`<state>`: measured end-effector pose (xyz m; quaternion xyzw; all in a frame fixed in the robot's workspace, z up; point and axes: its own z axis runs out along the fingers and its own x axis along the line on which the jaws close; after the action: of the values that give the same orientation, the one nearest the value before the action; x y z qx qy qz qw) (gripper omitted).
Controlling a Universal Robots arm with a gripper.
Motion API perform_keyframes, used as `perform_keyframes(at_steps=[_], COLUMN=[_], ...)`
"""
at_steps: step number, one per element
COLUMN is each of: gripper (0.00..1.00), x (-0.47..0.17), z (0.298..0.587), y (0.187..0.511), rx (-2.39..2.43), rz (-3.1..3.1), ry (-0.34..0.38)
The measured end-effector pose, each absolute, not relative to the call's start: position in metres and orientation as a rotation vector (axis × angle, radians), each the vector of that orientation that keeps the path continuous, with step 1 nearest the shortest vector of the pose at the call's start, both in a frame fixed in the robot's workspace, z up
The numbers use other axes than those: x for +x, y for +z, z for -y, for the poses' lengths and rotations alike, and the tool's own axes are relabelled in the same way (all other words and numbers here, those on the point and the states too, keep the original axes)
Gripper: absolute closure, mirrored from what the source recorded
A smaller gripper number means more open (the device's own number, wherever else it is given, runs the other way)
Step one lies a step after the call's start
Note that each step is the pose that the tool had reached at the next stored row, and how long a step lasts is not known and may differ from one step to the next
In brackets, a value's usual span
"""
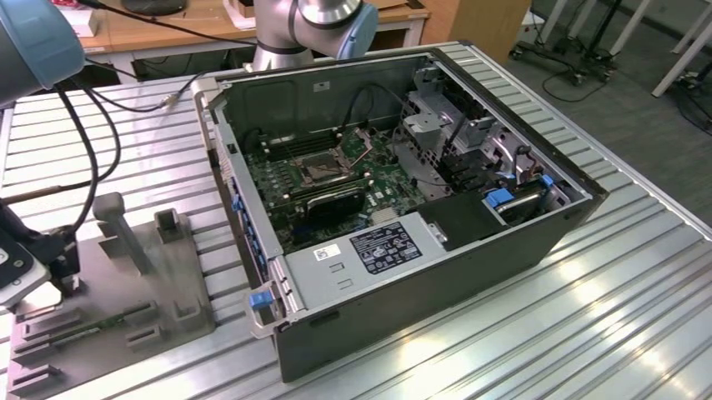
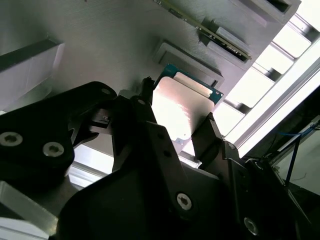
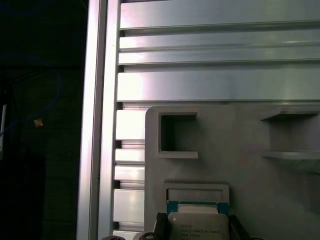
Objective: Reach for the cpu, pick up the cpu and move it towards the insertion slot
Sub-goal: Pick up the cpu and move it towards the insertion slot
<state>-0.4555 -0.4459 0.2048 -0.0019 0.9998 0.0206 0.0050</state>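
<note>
Black gripper bodywork looms closest in the second wrist view, its two fingers clenched against opposite edges of the one cpu. Well apart from the gripper, one open computer case lies on the slatted aluminium table. Directly beyond the fingertips is one grey tray, with a square recess just past the chip. One green circuit strip lies on that tray, near the gripper. One insertion slot sits inside the case, far from the gripper. The cpu, silver face showing, sits between the fingers, away from the slot.
</note>
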Motion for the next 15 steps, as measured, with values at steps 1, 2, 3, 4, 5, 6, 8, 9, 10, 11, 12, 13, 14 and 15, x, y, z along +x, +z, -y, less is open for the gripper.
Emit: perform_keyframes(at_steps=[1, 2, 3, 4, 5, 6, 8, 9, 10, 11, 12, 13, 14, 15], gripper=[0.45, 0.45, 0.45, 0.45, 0.45, 0.45, 0.45, 0.45, 0.45, 0.45, 0.45, 0.45, 0.45, 0.45], x=[-0.4555, -0.4555, -0.4555, -0.4555, -0.4555, -0.4555, -0.4556, -0.4555, -0.4555, -0.4555, -0.4555, -0.4555, -0.4555, -0.4555], z=[0.4460, 0.4460, 0.4460, 0.4460, 0.4460, 0.4460, 0.4460, 0.4459, 0.4460, 0.4460, 0.4461, 0.4461, 0.4461, 0.4461], y=[0.2051, 0.2051, 0.2053, 0.2054, 0.2054, 0.2054, 0.2058, 0.2058, 0.2058, 0.2059, 0.2059, 0.2059, 0.2059, 0.2060], rx=[-0.006, -0.006, -0.006, -0.006, -0.006, -0.006, -0.006, -0.006, -0.006, -0.006, -0.006, -0.006, -0.006, -0.006], rz=[-3.131, -3.131, -3.131, -3.131, -3.131, -3.131, -3.131, -3.131, -3.131, -3.131, -3.131, -3.131, -3.131, -3.131], ry=[0.065, 0.065, 0.065, 0.065, 0.065, 0.065, 0.064, 0.065, 0.065, 0.065, 0.065, 0.065, 0.065, 0.065])
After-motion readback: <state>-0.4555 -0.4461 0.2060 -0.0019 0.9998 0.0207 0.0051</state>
